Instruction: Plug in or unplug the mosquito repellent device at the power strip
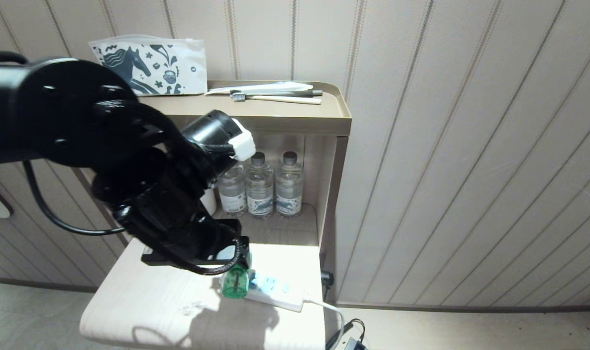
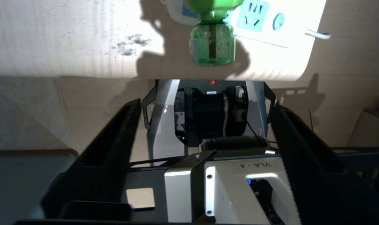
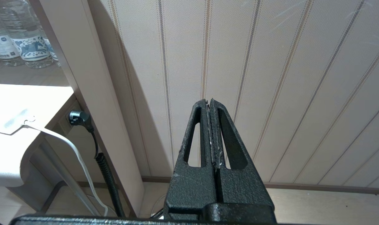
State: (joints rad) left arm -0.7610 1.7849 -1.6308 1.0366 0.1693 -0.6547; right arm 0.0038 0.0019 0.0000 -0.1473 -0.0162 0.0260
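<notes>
1. Plainly, the mosquito repellent device, a small translucent green liquid bottle under a bright-green cap, sits at the left end of the power strip, a long flat white bar with light-blue socket faces. The bottle lies level on the table, and its cap end meets the strip; it looks plugged in, though the pins themselves are hidden.
2. The left wrist view shows the same: the green bottle juts from the strip, with a free socket and a small blue oval button beside it.
3. The left gripper hangs just above and behind the device with its jaws spread wide and nothing between them. In its own camera the fingers stand well apart and the bottle lies beyond their tips.
4. The right gripper is parked off to the right near the striped wall, jaws pressed together and empty.
5. Judged from this, if the job is plugging in, it seems done, with only the retreat left. If it is unplugging, the grasp has not yet begun.
</notes>
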